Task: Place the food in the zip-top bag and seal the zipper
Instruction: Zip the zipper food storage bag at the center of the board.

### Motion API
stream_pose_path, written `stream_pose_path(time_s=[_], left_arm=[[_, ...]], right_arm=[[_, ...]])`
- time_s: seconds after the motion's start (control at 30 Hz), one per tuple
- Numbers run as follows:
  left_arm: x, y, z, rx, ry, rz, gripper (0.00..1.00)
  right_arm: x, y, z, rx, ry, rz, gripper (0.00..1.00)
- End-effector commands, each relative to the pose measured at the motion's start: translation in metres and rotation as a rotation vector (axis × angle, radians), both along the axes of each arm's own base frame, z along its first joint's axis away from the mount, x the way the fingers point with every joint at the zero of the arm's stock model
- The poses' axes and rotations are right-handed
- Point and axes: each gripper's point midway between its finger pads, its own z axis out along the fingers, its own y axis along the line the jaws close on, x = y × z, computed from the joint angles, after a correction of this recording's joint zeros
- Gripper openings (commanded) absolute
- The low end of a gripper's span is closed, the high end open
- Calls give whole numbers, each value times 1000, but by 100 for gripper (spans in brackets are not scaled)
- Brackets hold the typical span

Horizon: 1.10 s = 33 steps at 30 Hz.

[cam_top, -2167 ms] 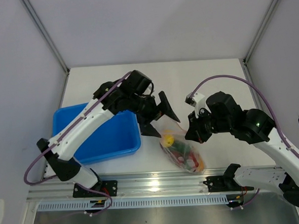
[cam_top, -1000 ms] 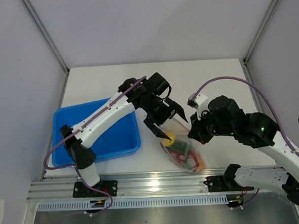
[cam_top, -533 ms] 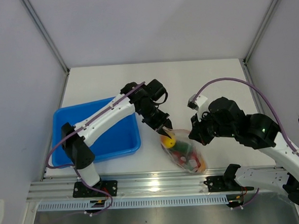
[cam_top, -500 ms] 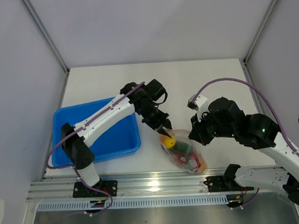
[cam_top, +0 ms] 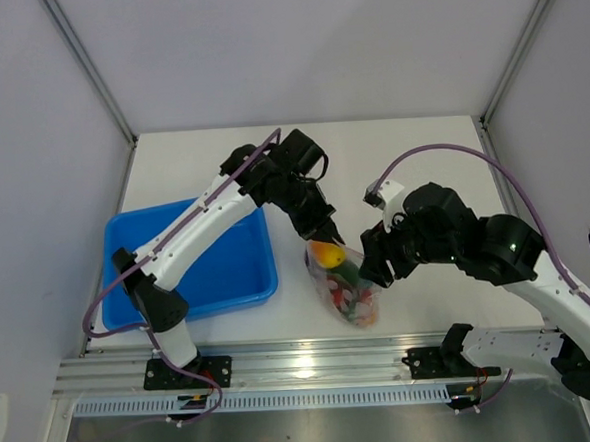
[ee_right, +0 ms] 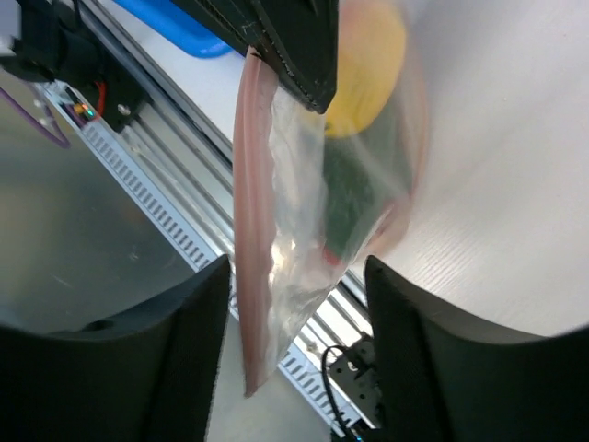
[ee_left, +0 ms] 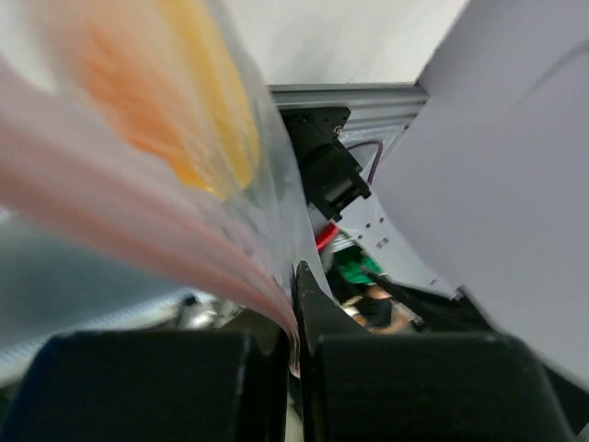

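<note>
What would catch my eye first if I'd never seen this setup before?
In the middle of the overhead view, a clear zip-top bag is stuffed with bright toy food in yellow, green and red. The left gripper pinches its pink zipper edge, while the right gripper stands open close by. A blue tray sits to the left.

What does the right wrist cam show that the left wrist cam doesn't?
Right wrist only: the left fingers seen from outside, clamped on one end of the zipper, with the strip's free length running away from them. It also shows a blue tray corner, and the right fingers standing apart on either side of the strip.
Left wrist only: a blurred close-up from inside the grip, with the bag edge squeezed between its own shut fingers.
Both: the zip-top bag, the pinkish zipper, the yellow piece and the aluminium rail.
</note>
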Motion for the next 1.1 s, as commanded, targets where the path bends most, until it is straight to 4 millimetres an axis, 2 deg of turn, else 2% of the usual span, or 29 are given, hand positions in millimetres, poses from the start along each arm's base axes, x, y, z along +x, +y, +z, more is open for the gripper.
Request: stream_pose_path(time_s=[0.0, 0.1, 0.27, 0.33, 0.4, 0.5, 0.53, 0.57, 0.63, 0.67, 0.7, 0.73, 0.77, 0.93, 0.97, 1.0, 1.07], left_arm=[[13, -1, 23, -65, -231, -204, 1], [9, -9, 19, -124, -286, -357, 1], [1, -2, 8, -122, -389, -561, 0], [-8, -4, 11, -188, -426, -687, 0], [-15, 2, 12, -193, -470, -780, 1], [-13, 9, 23, -228, -570, -798, 1], [-17, 14, 18, -220, -564, -805, 1], [-16, 20, 22, -198, -602, -799, 1], [-19, 19, 23, -213, -639, -810, 1], [-27, 20, 38, -259, -696, -817, 1], [-34, 18, 35, -290, -710, -836, 1], [-34, 8, 41, -345, -788, -847, 1], [-48, 8, 49, -380, -852, -886, 1], [-71, 0, 63, -501, -1020, -995, 1], [-73, -3, 54, -530, -1056, -1040, 1], [-80, 1, 62, -571, -1094, -1070, 1], [-79, 5, 60, -566, -1162, -1110, 1]], right_arm=[[-1, 3, 39, 89, -33, -20, 67], [1, 0, 55, 115, -43, -45, 68], [7, -5, 67, 143, -50, -83, 69], [12, -9, 65, 134, -49, -101, 69], [17, -13, 61, 116, -46, -122, 69], [28, -21, 56, 101, -50, -167, 68], [35, -24, 50, 90, -43, -189, 68], [36, -24, 49, 94, -35, -190, 68], [44, -25, 42, 93, -10, -219, 67], [47, -22, 38, 100, 7, -217, 67], [47, -21, 35, 108, 24, -227, 67], [49, -19, 35, 122, 31, -231, 67], [50, -14, 32, 140, 47, -221, 67], [52, 7, 27, 232, 105, -188, 66], [53, 15, 26, 270, 104, -159, 67], [54, 18, 26, 285, 102, -153, 67], [59, 22, 26, 304, 83, -149, 66]])
